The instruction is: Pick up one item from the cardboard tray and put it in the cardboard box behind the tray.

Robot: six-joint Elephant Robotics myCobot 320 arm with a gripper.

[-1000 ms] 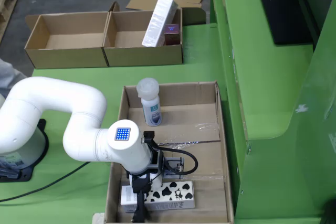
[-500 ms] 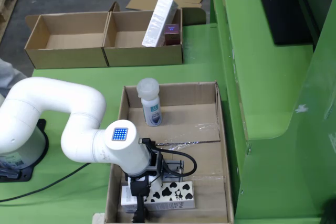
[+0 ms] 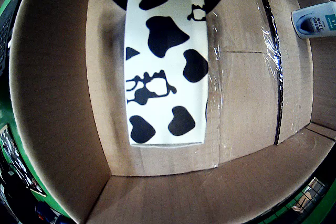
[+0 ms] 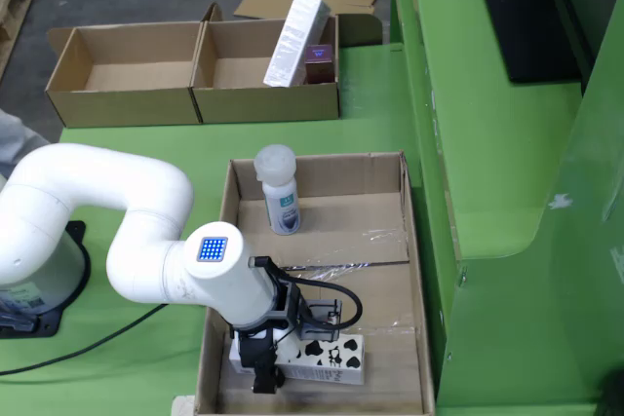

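While the arm is bending low over the cardboard tray point(image 4: 414, 241), we are finding the gripper point(image 4: 265, 369) set down on the cow-patterned carton point(image 4: 327, 358), which is lying flat at the tray's six o'clock end in the fixed view. In the wrist view the carton point(image 3: 165, 77) is running from twelve o'clock down toward six, and the dark mounts at the top edge are sitting at either side of it. We cannot tell whether the fingers are clamping it or merely bracketing it, since the fingertips themselves are falling outside the wrist view. We are judging the step in hand to be the grasp of this carton, with the lift not yet made.

To do it well, we are recommending that the fingers close squarely across the carton's narrow width, then rise straight up until the carton is clearing the tray wall. The loose clear tape point(image 3: 273, 66) is lying on the tray floor at three o'clock of the carton in the wrist view and could snag on a sideways drag. The white bottle point(image 4: 278, 190) is standing upright toward the tray's twelve o'clock end, on the path to the boxes. The cardboard box point(image 4: 234, 104) behind the tray is already holding a tall white carton point(image 4: 295, 26), so we are advising a release into its open part.
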